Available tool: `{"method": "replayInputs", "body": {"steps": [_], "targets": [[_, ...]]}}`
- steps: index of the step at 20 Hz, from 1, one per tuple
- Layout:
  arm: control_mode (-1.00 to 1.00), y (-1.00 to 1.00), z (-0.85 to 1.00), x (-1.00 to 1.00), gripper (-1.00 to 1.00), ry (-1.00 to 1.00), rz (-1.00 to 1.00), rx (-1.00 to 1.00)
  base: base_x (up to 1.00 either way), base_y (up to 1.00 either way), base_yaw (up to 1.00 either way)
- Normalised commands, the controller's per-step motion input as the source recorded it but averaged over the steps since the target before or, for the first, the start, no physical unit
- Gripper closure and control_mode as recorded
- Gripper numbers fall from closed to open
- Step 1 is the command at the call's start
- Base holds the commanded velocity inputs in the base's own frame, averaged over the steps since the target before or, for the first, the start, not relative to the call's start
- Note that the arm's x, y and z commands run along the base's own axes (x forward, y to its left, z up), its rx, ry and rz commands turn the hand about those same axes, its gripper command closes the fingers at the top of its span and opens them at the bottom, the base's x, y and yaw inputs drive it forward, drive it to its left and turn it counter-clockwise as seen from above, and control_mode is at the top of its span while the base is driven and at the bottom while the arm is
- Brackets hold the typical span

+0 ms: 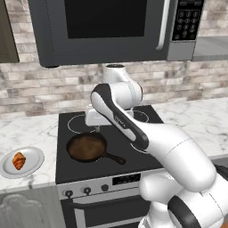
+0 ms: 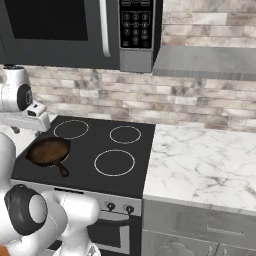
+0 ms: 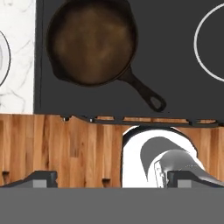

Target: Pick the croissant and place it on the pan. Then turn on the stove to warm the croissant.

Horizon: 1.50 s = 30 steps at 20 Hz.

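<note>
The croissant (image 1: 18, 160) lies on a pale grey plate (image 1: 38, 156) on the counter left of the stove (image 1: 71, 171). The dark pan (image 1: 87, 147) sits on the stove's front-left burner, its handle pointing to the front right; it is seen too in the right base view (image 2: 47, 151) and from above in the hand view (image 3: 89, 41). My gripper (image 1: 95, 128) hangs high above the stove's front edge, pointing down. Its fingertips (image 3: 41, 179) stand far apart with nothing between them, so my gripper (image 3: 114, 179) is open and well right of the croissant.
A dark microwave (image 1: 111, 26) hangs above the stove. Small dark knobs (image 1: 87, 190) line the silver front panel. Marble counter (image 2: 200, 160) stretches to the stove's right. The plate's rim (image 3: 2, 57) shows at the hand view's left edge.
</note>
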Motion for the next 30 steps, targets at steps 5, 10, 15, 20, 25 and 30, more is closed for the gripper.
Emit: {"method": "replayInputs", "body": {"steps": [5, 10, 15, 20, 25, 30], "targets": [[-1.00, 0.47, -0.30, -0.02, -1.00, -0.01, 0.00, 0.00, 0.00, 0.00, 0.00], [-1.00, 0.54, -0.19, 0.00, -1.00, 0.00, -0.02, 0.00, 0.00, 0.00, 0.00], [-1.00, 0.51, -0.08, 0.00, -1.00, 0.00, -0.01, 0.00, 0.00, 0.00, 0.00], [-1.00, 0.31, -0.02, 0.00, -1.00, -0.01, -0.06, 0.00, 0.00, 0.00, 0.00], [-1.00, 0.27, -0.10, 0.00, -1.00, -0.01, -0.08, 0.00, 0.00, 0.00, 0.00], [-1.00, 0.29, -0.14, 0.00, -1.00, 0.00, -0.05, 0.00, 0.00, 0.00, 0.00]]}}
